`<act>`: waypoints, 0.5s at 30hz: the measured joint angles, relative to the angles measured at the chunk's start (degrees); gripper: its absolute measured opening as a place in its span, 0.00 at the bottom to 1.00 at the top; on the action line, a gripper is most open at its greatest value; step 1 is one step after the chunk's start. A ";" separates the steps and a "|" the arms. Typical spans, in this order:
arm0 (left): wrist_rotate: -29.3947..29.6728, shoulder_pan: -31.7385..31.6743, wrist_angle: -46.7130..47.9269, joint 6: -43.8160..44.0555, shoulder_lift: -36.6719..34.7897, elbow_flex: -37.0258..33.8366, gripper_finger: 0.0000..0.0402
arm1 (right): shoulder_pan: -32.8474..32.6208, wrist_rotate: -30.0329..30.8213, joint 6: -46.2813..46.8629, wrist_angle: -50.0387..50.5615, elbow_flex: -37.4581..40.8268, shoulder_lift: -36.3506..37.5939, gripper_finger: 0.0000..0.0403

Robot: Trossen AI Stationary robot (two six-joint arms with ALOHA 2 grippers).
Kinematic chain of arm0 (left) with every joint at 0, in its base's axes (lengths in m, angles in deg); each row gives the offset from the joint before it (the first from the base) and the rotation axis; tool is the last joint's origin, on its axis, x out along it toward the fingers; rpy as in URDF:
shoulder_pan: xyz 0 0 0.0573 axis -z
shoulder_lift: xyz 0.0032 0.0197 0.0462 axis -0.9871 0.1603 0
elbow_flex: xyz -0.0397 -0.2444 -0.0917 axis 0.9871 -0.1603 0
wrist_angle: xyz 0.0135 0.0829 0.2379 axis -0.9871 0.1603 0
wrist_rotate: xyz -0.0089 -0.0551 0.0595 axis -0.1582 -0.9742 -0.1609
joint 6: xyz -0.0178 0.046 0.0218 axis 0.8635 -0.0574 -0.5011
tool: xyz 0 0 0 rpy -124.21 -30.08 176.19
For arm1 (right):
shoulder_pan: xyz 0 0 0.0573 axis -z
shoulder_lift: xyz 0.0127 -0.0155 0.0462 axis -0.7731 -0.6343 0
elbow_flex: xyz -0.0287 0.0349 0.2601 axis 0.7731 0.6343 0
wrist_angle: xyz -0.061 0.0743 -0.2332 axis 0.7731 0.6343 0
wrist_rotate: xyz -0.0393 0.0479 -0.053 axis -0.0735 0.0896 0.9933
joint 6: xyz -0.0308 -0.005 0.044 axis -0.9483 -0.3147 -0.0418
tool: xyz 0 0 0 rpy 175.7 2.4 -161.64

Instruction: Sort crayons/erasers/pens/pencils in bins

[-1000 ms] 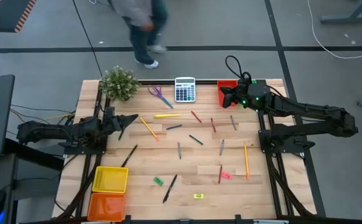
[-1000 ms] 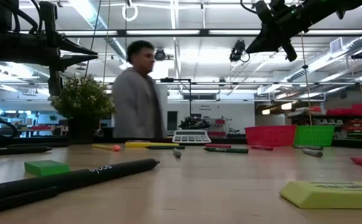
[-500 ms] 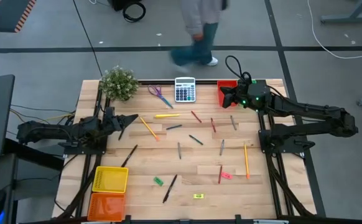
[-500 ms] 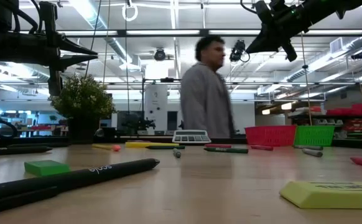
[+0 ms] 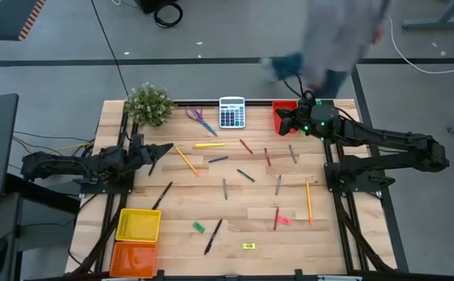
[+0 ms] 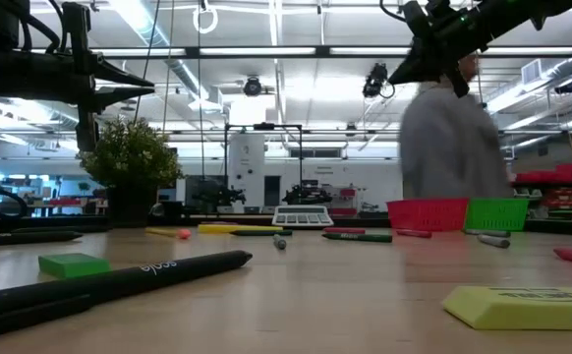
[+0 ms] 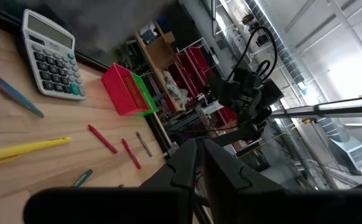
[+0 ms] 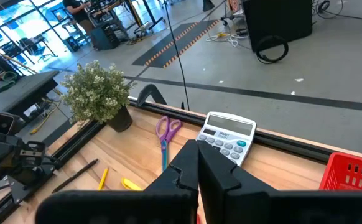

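I read this as the pause before a first pick: my left gripper (image 5: 163, 148) hangs at the frame's left with its fingers nearly together and nothing in them, and my right gripper (image 5: 283, 121) sits pinched empty beside the red bin (image 5: 282, 111) at upper right. Pens, pencils (image 5: 308, 200), crayons and erasers (image 5: 199, 227) lie scattered mid-table, the yellow bin (image 5: 138, 225) and orange bin (image 5: 134, 260) at lower left. Next I'd open the left fingers and drop onto the nearest pencil (image 5: 184, 160).
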 joint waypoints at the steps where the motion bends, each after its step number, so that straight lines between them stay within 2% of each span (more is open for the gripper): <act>1: -0.01 0.00 0.00 0.00 0.00 -0.01 0.09 | 0.00 0.00 0.00 0.00 0.00 0.00 0.02; 7: 0.06 0.00 0.01 -0.40 0.00 0.00 0.07 | -0.01 0.00 0.00 -0.01 -0.01 -0.01 0.02; 11: 0.60 0.00 -0.11 -5.91 0.00 -0.01 0.08 | -0.01 0.00 0.00 -0.02 -0.01 -0.02 0.02; 15: 0.63 -0.07 -3.26 -5.73 -0.04 0.00 0.09 | -0.01 0.00 0.00 -0.02 -0.01 -0.02 0.02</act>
